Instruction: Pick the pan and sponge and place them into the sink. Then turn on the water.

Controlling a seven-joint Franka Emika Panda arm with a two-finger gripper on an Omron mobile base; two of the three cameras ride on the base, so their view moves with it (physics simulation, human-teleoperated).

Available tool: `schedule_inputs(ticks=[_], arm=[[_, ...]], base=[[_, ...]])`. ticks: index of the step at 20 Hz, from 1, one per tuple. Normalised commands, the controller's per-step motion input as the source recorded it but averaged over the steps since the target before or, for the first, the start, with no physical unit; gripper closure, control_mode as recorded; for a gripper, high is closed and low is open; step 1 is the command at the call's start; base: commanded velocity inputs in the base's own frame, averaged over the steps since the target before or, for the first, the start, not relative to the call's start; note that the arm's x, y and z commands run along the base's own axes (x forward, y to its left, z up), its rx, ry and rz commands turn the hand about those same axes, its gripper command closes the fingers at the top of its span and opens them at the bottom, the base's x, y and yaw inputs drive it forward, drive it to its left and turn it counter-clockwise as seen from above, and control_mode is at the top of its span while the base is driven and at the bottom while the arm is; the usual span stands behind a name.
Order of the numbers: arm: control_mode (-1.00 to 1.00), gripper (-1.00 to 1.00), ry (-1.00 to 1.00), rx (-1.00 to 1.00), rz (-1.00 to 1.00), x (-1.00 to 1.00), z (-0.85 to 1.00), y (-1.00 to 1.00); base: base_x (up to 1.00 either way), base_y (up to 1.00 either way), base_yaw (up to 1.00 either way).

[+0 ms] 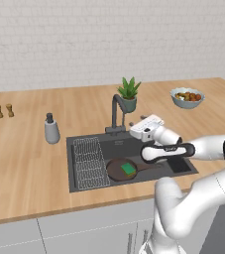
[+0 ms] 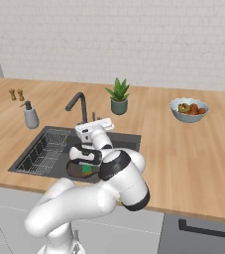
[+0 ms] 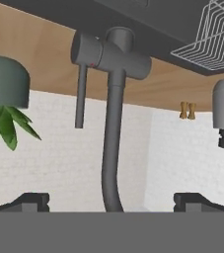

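Observation:
The dark pan [image 1: 118, 171] lies in the sink [image 1: 70, 168], its handle pointing right. The green sponge [image 1: 129, 168] rests inside the pan. From the right base view, the pan [image 2: 78, 171] and sponge [image 2: 86, 169] show just under my forearm. My gripper [image 3: 111, 200] is open and empty, its fingertips wide apart, and it points at the dark curved faucet [image 3: 114, 123] with its lever [image 3: 81, 94] from close by. The hand [image 1: 143, 127] hovers over the sink's back edge, right of the faucet [image 1: 116, 111]. No water runs from the spout.
A wire rack [image 1: 89, 161] fills the sink's left half. A soap dispenser [image 1: 51, 130] stands left of the sink and a potted plant [image 1: 129, 94] behind the faucet. A fruit bowl [image 1: 187, 97] sits far right, two small shakers [image 1: 4, 110] far left.

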Motion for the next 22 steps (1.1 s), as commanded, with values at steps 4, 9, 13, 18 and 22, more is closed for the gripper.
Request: schedule_inputs(ticks=[4, 9, 13, 18, 22], arm=[[-1.0, -1.0, 0.03, 0.0, 0.0, 0.16, -0.14, 0.04], [-1.0, -1.0, 0.06, 0.0, 0.0, 0.04, -0.09, 0.0], [-1.0, -1.0, 0.03, 0.0, 0.0, 0.0, -0.04, 0.0], [-1.0, -1.0, 0.03, 0.0, 0.0, 0.08, -0.06, 0.0], [-1.0, -1.0, 0.07, 0.0, 0.0, 0.16, -0.11, 0.0]], base=[[0.0, 0.0, 0.0], [0.0, 0.0, 0.0], [0.0, 0.0, 0.0], [0.0, 0.0, 0.0], [0.0, 0.0, 0.0]])
